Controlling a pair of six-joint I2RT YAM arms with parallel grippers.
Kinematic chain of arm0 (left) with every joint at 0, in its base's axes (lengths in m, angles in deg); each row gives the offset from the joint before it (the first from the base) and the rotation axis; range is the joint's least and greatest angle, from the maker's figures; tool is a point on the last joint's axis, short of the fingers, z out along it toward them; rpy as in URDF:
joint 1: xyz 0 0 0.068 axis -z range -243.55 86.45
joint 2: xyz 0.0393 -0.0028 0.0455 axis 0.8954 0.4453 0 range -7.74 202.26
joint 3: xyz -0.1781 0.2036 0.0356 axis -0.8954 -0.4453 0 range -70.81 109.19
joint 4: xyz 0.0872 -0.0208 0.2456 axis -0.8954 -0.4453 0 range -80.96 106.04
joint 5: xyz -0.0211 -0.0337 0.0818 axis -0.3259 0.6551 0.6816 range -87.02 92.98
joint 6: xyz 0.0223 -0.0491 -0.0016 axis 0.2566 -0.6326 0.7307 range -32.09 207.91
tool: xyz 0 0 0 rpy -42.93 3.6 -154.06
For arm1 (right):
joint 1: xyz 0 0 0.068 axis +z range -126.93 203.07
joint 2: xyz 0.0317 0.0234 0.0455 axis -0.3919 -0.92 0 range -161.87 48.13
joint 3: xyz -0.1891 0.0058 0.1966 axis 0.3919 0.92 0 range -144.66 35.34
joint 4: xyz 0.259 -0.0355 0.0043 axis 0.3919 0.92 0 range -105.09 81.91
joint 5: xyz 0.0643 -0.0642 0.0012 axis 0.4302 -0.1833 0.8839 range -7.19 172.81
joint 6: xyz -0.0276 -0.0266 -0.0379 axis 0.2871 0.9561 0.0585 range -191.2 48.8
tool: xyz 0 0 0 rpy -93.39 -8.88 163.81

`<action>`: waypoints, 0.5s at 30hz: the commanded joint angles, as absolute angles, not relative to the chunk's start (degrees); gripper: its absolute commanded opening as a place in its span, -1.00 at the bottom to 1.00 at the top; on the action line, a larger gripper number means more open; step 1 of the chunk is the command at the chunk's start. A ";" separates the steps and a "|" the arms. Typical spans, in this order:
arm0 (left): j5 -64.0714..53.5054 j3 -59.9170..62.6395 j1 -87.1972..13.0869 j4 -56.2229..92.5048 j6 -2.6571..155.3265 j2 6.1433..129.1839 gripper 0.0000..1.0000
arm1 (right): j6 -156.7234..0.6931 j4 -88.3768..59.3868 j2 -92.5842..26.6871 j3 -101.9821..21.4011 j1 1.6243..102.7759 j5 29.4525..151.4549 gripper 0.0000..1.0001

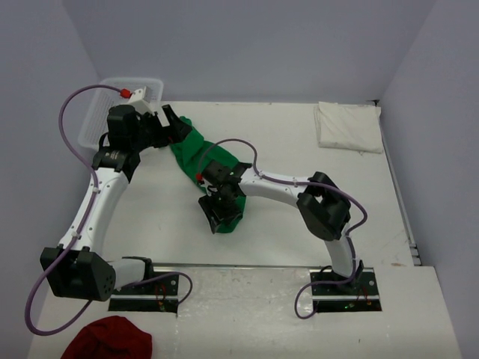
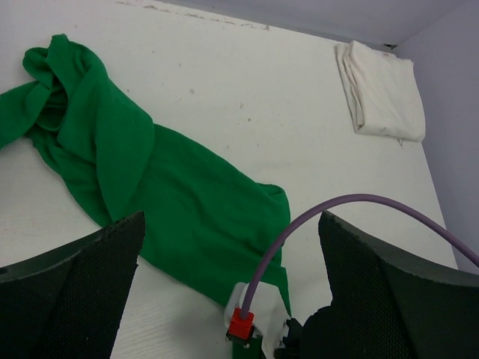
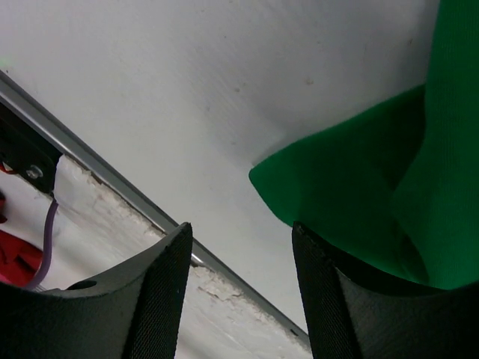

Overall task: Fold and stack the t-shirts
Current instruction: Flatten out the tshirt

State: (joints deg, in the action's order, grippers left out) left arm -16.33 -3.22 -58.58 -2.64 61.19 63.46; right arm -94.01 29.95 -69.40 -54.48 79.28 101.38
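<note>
T-shirts are lying well apart on the table (image 1: pixel 284 149): the green t-shirt (image 1: pixel 191 153) is sprawling crumpled left of centre, and the cream-white t-shirt (image 1: pixel 348 127) is sitting folded at the far right corner. The left gripper (image 1: pixel 177 123) is hanging released over the green t-shirt's far end. The right gripper (image 1: pixel 213 213) is standing at its near end, jaws parted, gripping nothing.

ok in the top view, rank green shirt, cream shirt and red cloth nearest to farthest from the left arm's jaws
1. green shirt, right beside them, left-centre
2. cream shirt, far right corner
3. red cloth, near left edge
</note>
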 commanded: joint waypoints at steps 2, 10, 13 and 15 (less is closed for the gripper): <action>-18.20 -3.84 -58.37 -1.37 62.69 61.87 0.96 | -92.64 30.35 -71.75 -57.91 79.41 100.74 0.15; -20.92 -3.66 -58.54 0.74 61.72 60.81 0.97 | -92.56 30.08 -75.35 -58.52 79.41 98.38 0.16; -21.63 -3.48 -58.81 1.27 61.46 59.67 0.98 | -92.56 29.91 -76.93 -58.43 79.32 96.01 0.14; -21.89 -3.31 -58.90 1.36 61.63 58.80 0.99 | -92.82 30.52 -78.60 -58.79 79.41 94.86 0.13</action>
State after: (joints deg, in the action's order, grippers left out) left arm -19.57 -3.70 -58.63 -1.39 61.13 61.71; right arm -93.64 30.69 -75.50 -57.52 79.28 99.65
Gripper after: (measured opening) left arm 0.993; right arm 0.568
